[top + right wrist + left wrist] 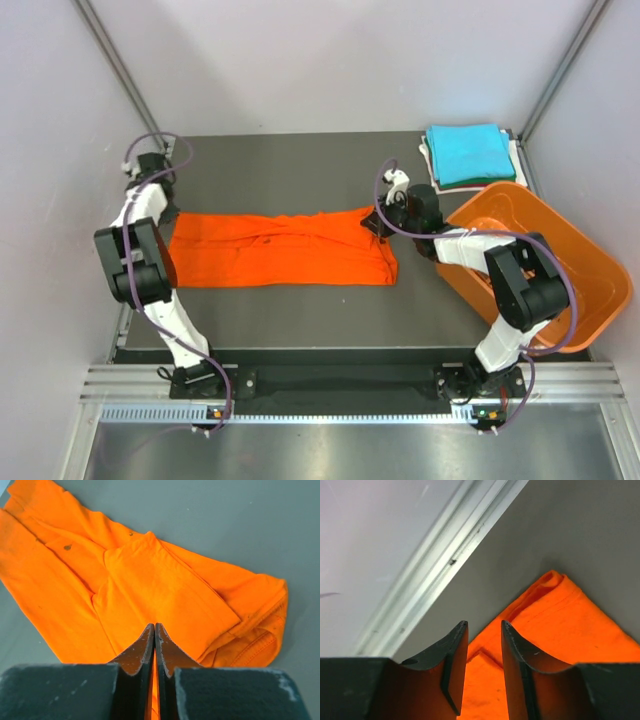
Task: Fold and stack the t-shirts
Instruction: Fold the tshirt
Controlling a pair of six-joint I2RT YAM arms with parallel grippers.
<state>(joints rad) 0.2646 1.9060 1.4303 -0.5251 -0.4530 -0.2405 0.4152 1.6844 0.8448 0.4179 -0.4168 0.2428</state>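
Turquoise shirt (467, 153) overhead only, orange shirt (280, 250) in every view

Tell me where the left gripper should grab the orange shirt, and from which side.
I would grip the orange shirt at its left-end corner, coming down from above on the left. It lies flat as a long strip, so only edges offer a pinch; that corner juts over bare table just ahead of the open left gripper. The right gripper is shut and empty above the other end.
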